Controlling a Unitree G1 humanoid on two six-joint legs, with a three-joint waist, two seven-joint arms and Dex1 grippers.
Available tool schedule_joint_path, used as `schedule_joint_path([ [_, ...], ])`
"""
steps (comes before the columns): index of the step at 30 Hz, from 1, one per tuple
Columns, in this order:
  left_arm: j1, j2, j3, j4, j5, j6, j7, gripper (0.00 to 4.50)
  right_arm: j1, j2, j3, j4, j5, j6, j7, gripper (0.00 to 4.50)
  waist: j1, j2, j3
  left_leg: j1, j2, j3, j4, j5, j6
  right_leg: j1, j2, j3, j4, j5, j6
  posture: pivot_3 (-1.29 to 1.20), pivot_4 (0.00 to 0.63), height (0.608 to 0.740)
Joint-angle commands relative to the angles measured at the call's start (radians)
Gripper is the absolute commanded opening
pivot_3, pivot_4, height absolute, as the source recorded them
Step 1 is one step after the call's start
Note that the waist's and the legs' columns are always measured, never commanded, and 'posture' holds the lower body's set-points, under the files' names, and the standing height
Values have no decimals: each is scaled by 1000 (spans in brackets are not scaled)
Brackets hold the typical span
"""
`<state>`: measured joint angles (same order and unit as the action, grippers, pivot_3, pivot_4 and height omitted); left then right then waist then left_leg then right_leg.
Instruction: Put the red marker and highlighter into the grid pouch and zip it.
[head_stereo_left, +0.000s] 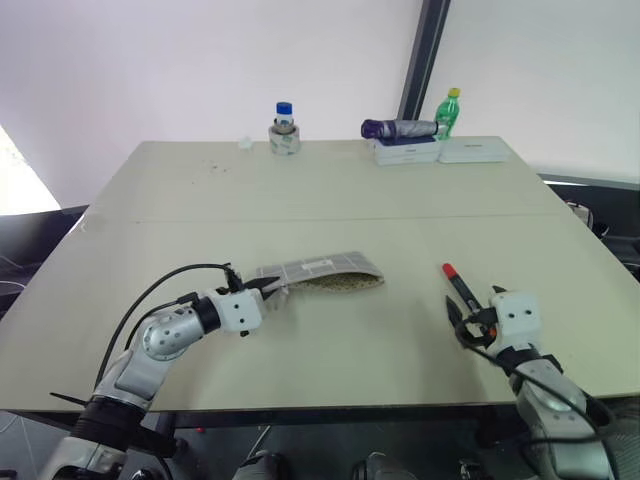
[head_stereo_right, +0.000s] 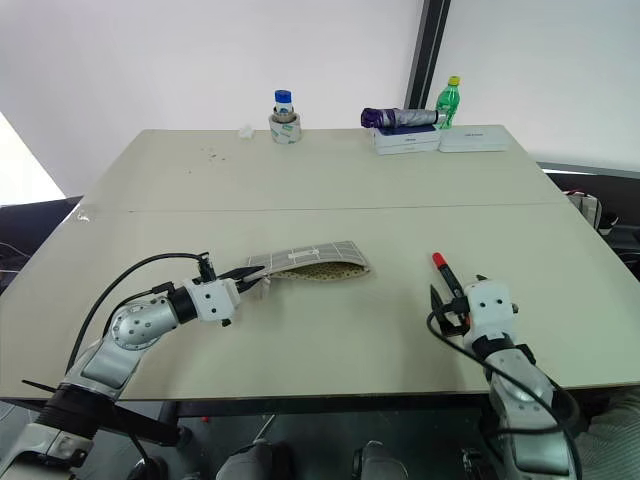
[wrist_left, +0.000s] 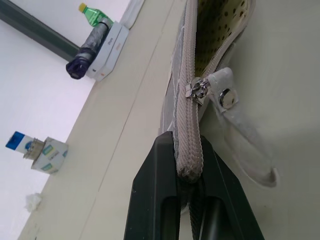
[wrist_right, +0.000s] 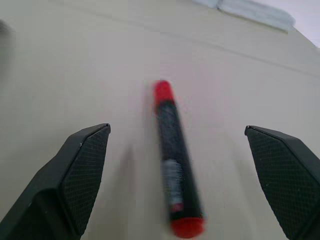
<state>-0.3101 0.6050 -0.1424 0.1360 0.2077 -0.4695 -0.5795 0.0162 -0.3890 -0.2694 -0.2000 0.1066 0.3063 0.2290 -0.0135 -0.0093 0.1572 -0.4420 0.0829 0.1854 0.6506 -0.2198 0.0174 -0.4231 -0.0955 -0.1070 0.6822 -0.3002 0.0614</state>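
**Pouch Clamped at Left, Marker Between Spread Fingers at Right**

Head views. The grid pouch (head_stereo_left: 322, 272) is seen near the middle of the table (head_stereo_left: 330, 190), slightly to the left, with its left end raised off the surface and its mouth gaping towards the near side. That left end is clamped by the left gripper (head_stereo_left: 268, 287), whose fingers are pressed together on the fabric. The red marker (head_stereo_left: 459, 287) is laid flat on the table at the near right, well apart from the pouch, with its red cap pointing to the far side. The right gripper (head_stereo_left: 468, 322) is held at the marker's near end, fingers spread wide. Along the far edge are placed a small jar with a blue lid (head_stereo_left: 284, 130), a purple folded umbrella (head_stereo_left: 398, 129) on white boxes (head_stereo_left: 440, 152), and a green bottle (head_stereo_left: 449, 112).

Left wrist view. The zipper edge of the pouch is gripped between the two black fingers (wrist_left: 155, 200). The metal zipper slider (wrist_left: 194, 91) is located just beyond the fingertips, and the speckled lining is exposed past it. The highlighter cannot be made out.

Right wrist view. The marker is shown lying on the table between the two widely separated fingers (wrist_right: 82, 175), touched by neither.
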Motion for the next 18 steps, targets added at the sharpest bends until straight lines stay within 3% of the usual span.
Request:
schedule_joint_path([
  [1, -5, 6, 12, -15, 4, -19, 18, 0, -45, -26, -30, 25, 46, 92, 21, 4480, 0, 0, 0, 0, 0, 0, 0, 0, 0, 0, 0, 0, 0, 0, 0, 0, 150, 740],
  [3, 0, 9, 14, -17, 9, -19, 22, 0, -58, -51, -8, 48, 78, 203, 74, 4480, -1, 0, 0, 0, 0, 0, -1, 0, 0, 0, 0, 0, 0, 0, 0, 0, 150, 740],
  [6, 7, 12, 14, -22, 11, -18, 27, 0, -73, -69, -6, 69, 110, 278, 107, 3647, -1, 0, 0, 0, 0, 0, -1, 0, 0, 0, 0, 0, 0, 0, 0, 0, 150, 740],
  [12, 19, 14, 18, -37, 14, -8, 34, 0, -104, -76, -2, 47, 124, 316, 110, 596, 2, -1, -1, 0, 0, 0, 0, 0, 1, 1, 0, 0, 0, 0, 0, 0, 150, 740],
  [16, 21, 12, 17, -42, 14, -4, 33, 0, -131, -58, 12, -13, 173, 184, 192, 438, -1, -1, -1, 0, 0, 0, 0, 0, 1, 1, 0, 0, 0, 0, 0, 0, 150, 740],
  [18, 20, 12, 13, -39, 12, -8, 27, 0, -122, -111, 80, -79, 198, 48, 373, 438, -2, 0, 0, 0, 0, 0, -1, 0, 1, 0, 0, 0, 0, 0, 0, 0, 150, 740],
])
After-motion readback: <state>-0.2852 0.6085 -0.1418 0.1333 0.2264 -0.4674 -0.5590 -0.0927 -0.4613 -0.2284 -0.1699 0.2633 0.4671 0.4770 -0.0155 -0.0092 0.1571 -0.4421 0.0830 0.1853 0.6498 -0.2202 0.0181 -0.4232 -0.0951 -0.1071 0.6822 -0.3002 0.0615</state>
